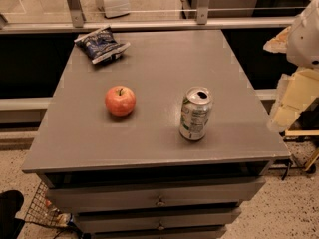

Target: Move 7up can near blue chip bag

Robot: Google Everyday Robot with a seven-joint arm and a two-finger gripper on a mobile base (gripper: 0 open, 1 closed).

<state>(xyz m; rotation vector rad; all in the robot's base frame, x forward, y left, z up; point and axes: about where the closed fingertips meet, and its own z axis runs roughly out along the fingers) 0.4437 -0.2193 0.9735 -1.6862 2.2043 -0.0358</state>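
The 7up can (195,114) stands upright on the grey table (159,59), right of centre and toward the front, with its top opened. The blue chip bag (102,44) lies at the table's far left corner, well apart from the can. My gripper (291,101) hangs off the table's right edge, level with the can and to its right. It touches nothing.
A red apple (120,100) sits left of the can, between it and the bag's side of the table. Drawers (159,201) run below the front edge. A metal rail (149,24) and glass stand behind the table. A wire basket (42,210) sits on the floor at lower left.
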